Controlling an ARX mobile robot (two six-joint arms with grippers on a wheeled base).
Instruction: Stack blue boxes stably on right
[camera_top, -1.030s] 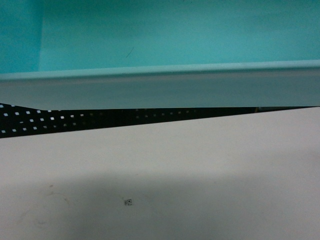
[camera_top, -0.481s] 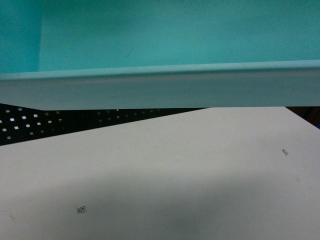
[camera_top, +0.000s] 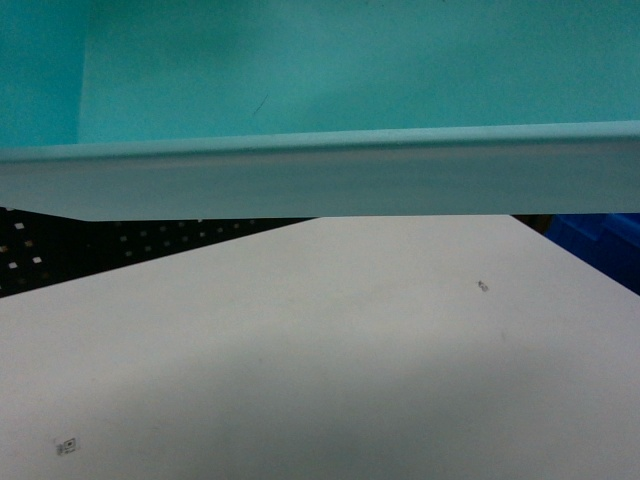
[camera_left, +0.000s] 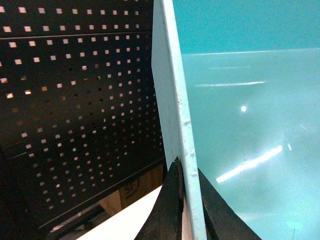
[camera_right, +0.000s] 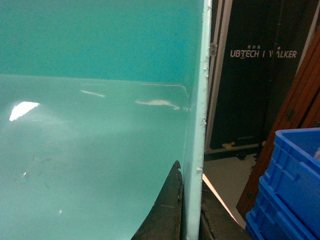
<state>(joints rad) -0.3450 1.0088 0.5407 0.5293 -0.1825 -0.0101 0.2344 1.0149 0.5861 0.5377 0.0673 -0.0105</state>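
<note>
1. Head: the turquoise tub (camera_top: 330, 90) fills the top, above the white table (camera_top: 330, 350); a dark blue crate (camera_top: 600, 240) shows at right.
2. Left wrist: the left gripper (camera_left: 186, 200) pinches the tub's rim, beside a black pegboard (camera_left: 75, 110).
3. Right wrist: the right gripper (camera_right: 187, 210) clamps the opposite rim.

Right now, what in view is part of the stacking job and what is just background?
Job:
turquoise tub
left gripper, clamped on its rim
right gripper, clamped on its rim
dark blue crates

Background:
white table
black pegboard
</note>
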